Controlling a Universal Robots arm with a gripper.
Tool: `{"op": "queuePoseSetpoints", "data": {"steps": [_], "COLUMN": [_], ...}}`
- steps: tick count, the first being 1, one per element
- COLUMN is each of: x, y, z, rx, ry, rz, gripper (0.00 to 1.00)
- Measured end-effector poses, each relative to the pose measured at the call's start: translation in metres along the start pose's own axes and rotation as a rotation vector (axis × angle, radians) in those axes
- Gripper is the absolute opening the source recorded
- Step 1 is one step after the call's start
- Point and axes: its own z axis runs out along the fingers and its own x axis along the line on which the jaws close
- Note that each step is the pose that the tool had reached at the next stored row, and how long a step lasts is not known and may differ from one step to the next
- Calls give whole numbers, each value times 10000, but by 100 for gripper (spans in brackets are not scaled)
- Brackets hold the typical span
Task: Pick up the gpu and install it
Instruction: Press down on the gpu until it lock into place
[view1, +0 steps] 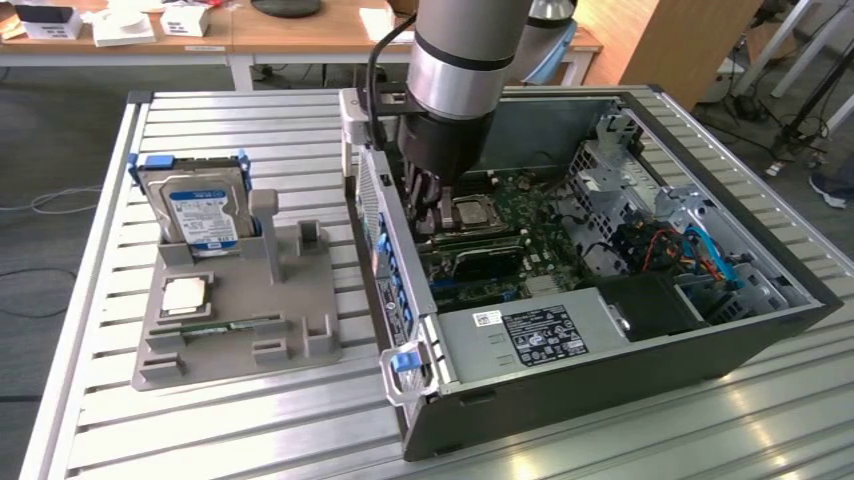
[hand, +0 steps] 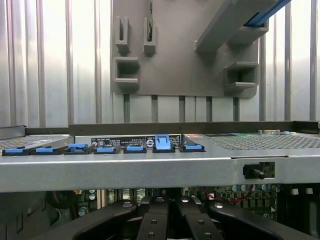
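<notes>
While the jaws stand clenched inside the computer case (view1: 641, 350), grasping nothing discernible:
A dark card, likely the gpu (view1: 483, 262), lies just beside them, long axis pointing away from the slotted rear wall.

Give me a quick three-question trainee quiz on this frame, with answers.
1. True or false: the hard drive stands upright in the grey holder.
2. Where is the claw? A) over the grey holder; B) down inside the open computer case; C) resting on the table slats.
3. Fill in: the clips along the case's edge in the wrist view are coloured ____.

Key: 1 true; 2 B; 3 blue.
</notes>
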Motion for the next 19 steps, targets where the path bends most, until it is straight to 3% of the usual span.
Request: {"op": "queuePoseSetpoints", "data": {"steps": [19], "x": [1], "y": [10], "z": [16], "rx": [0], "ry": [-9], "rz": [1], "gripper": [11]}}
